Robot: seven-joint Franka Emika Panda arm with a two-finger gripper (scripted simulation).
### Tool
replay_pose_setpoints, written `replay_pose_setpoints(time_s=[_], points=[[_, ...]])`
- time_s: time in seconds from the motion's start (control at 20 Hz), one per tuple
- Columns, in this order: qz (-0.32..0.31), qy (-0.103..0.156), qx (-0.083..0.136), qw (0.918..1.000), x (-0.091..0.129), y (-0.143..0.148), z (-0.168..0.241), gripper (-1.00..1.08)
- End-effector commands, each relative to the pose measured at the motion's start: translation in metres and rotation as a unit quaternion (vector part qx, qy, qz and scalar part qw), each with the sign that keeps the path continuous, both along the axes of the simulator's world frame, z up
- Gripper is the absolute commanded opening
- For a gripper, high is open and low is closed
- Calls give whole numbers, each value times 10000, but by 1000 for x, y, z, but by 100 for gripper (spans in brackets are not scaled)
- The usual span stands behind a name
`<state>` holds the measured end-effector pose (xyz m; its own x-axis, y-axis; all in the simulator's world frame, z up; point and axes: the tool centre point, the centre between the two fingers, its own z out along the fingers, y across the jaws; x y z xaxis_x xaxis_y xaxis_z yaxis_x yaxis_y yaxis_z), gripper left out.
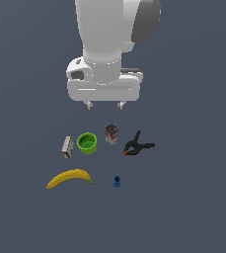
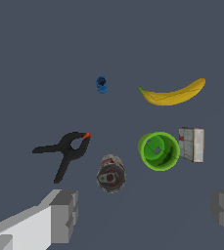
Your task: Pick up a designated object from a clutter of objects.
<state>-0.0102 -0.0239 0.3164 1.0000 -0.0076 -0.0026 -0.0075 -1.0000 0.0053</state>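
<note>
The bright green cup point(image 1: 87, 143) stands upright on the dark floor, open side up; it also shows in the wrist view point(image 2: 158, 151). The grey-red can point(image 1: 111, 133) stands beside it on the exterior view's right, and the small grey-white box point(image 1: 67, 147) lies on its other side. My gripper point(image 1: 104, 105) hangs open and empty above and behind the clutter, apart from every object. In the wrist view its grey fingertips point(image 2: 64, 216) frame the can point(image 2: 111, 173).
A black spring clamp point(image 1: 138, 146) lies at the exterior view's right of the can. A yellow banana point(image 1: 69, 178) and a tiny blue piece point(image 1: 117, 181) lie nearer the camera. The floor is a plain dark grey.
</note>
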Motion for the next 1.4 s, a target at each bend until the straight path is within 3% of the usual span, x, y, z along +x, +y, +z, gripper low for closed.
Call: replay_pose_setpoints(time_s=[0.0, 0.75, 1.05, 1.35], points=[[0, 0, 0, 10000, 0, 0, 0, 28], [-30, 77, 81, 9999, 4, 3, -7, 28], [-242, 341, 104, 9991, 12, -2, -17, 28], [-609, 806, 124, 9948, 23, -11, -36, 28]])
